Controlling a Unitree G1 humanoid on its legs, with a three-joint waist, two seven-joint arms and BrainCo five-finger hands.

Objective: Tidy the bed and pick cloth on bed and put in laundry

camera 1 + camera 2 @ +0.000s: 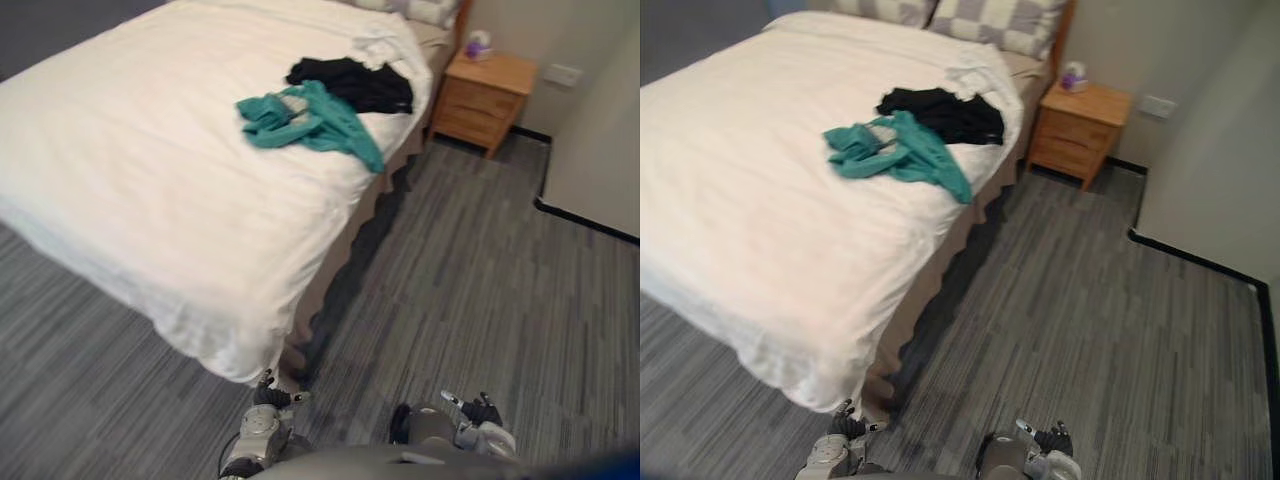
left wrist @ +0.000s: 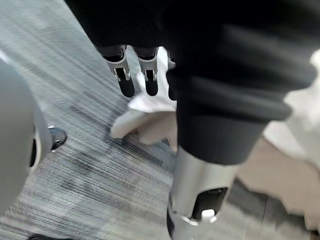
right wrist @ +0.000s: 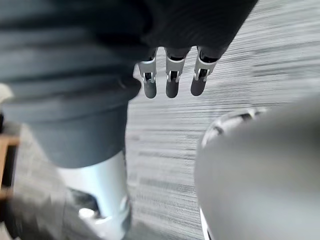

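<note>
- Teal garment [image 1: 312, 125]: you had it lying crumpled on the white-covered bed [image 1: 150, 170]. It was close to the edge on your right, with one end trailing toward that edge.
- Black garment [image 1: 355, 83]: it lay spread just beyond the teal one, toward the head of the bed. The two touched along one side.
- Bunched white cloth [image 1: 378, 45]: it sat just past the black garment, near the checked pillows [image 1: 985, 20].
- Your left hand [image 1: 270, 397]: it hung low beside the bed's near corner, well apart from both garments. Its wrist view showed the fingers [image 2: 125, 80] straight and relaxed, with nothing in them.
- Your right hand [image 1: 478, 410]: it hung low over the grey striped carpet [image 1: 470, 280]. Its fingers [image 3: 170, 82] were straight and loose, and the hand was empty.
- Wooden nightstand [image 1: 487, 95]: it stood beside the head of the bed, against the wall. A small purple-and-white item [image 1: 478, 44] was on top; you could not tell what it was.
- White wall plate [image 1: 562, 73]: it was mounted on the wall just beside the nightstand.
</note>
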